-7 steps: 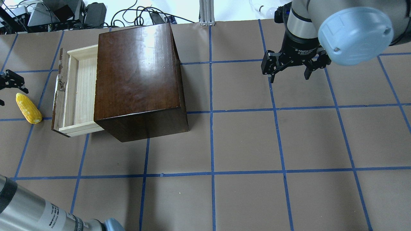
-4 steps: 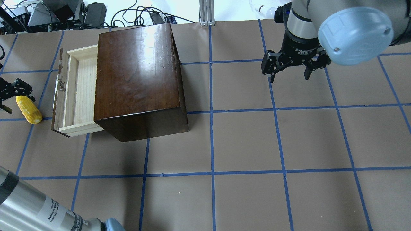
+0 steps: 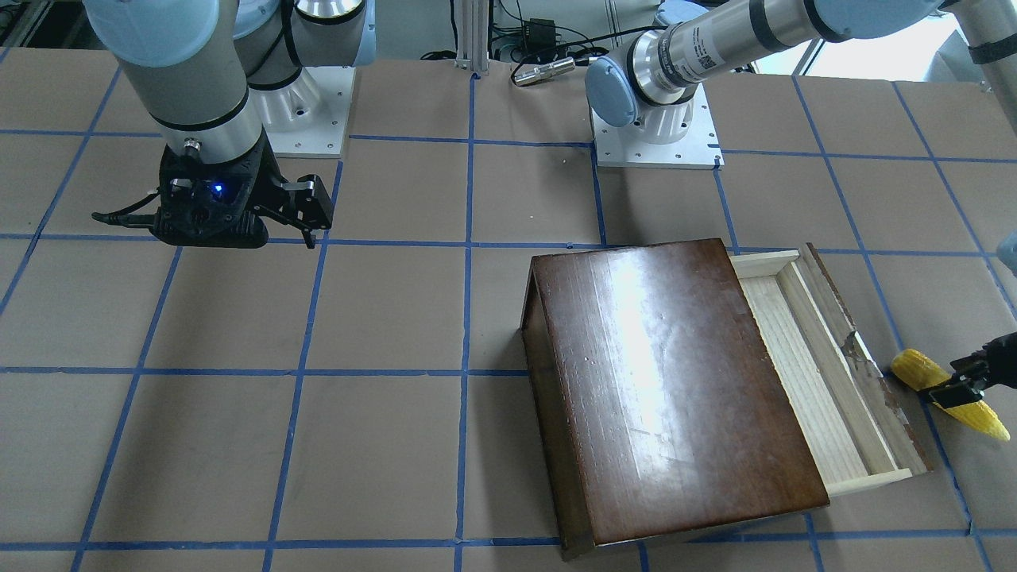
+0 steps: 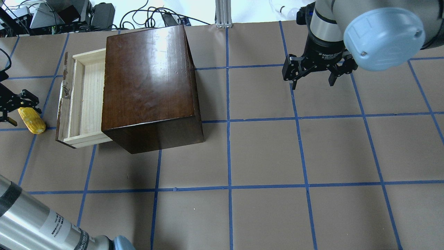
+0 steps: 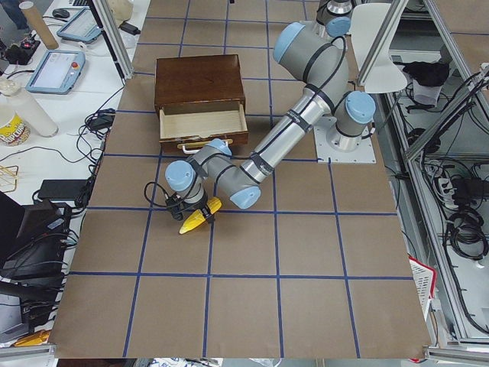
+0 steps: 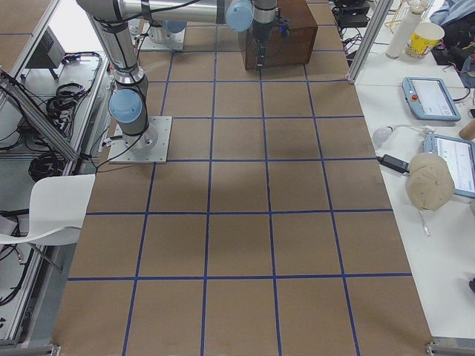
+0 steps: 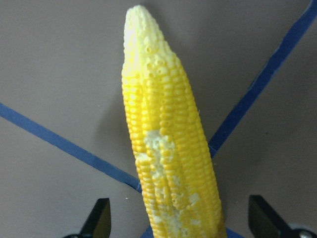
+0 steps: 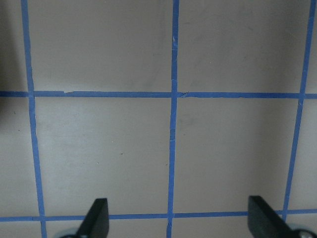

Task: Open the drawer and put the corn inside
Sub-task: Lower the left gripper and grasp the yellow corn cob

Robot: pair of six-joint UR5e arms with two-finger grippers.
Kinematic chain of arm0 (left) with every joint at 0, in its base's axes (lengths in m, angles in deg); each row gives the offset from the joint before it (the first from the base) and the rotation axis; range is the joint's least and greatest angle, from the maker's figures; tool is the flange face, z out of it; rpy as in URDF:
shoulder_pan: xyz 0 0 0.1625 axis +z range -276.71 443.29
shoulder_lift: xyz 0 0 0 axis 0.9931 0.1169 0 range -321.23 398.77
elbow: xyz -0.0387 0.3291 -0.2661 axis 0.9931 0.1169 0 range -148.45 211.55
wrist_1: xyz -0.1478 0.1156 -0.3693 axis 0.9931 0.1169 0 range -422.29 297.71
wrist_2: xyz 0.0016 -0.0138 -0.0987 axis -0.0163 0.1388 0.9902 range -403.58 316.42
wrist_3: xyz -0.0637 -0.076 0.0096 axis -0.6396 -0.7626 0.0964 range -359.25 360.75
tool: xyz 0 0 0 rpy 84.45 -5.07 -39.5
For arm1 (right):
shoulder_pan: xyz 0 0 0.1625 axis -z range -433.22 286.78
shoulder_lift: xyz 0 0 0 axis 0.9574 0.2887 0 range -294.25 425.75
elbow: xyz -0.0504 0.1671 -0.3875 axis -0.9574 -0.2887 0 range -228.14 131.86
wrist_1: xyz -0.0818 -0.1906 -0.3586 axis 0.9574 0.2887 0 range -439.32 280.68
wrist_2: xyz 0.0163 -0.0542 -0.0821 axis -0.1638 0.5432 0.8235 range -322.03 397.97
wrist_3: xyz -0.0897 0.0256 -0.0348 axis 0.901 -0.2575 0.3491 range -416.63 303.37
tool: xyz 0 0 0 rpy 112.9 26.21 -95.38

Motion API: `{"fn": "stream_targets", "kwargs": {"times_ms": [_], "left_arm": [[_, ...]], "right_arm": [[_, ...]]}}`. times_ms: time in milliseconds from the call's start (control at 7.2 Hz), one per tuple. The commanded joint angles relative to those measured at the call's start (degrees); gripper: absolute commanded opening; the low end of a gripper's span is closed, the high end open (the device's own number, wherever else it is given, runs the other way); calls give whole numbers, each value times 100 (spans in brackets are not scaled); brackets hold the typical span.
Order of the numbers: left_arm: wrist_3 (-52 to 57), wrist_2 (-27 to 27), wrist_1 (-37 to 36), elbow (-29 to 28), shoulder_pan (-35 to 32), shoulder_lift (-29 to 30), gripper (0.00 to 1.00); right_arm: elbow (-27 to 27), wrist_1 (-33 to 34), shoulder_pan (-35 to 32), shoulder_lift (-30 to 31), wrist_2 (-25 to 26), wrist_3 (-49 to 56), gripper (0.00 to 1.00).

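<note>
Lowered at the overhead view's left edge, the left gripper (image 4: 21, 111) is now spread open astride the corn (image 4: 34, 122), which is not yet gripped, beside the pulled-out drawer (image 4: 83, 100).

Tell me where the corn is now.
Overhead view: the corn lies on the table at far left, beside the open drawer, straddled by the open left gripper.
</note>
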State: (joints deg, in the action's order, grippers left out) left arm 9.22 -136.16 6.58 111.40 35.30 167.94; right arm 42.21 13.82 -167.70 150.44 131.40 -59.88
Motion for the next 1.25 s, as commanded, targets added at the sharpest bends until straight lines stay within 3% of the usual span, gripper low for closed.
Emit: {"fn": "stream_targets", "kwargs": {"times_ms": [0,139,417,694,1111], "left_arm": [[-39,-41,-22,-22,0,56,34],[48,-33,-14,-31,0,30,0],[110,-243,135,-119,0,-110,0],[844,-244,398,-206,-26,-408,0],[1435,-226,2028,-968,-97,-1163,0]], "right_arm": [[0,-7,0,-5,0,0,100],[0,-7,0,3,0,0,100],[0,-7,0,-5,0,0,100],[0,2,0,-5,0,0,100],[0,-7,0,-5,-9,0,100]]}}
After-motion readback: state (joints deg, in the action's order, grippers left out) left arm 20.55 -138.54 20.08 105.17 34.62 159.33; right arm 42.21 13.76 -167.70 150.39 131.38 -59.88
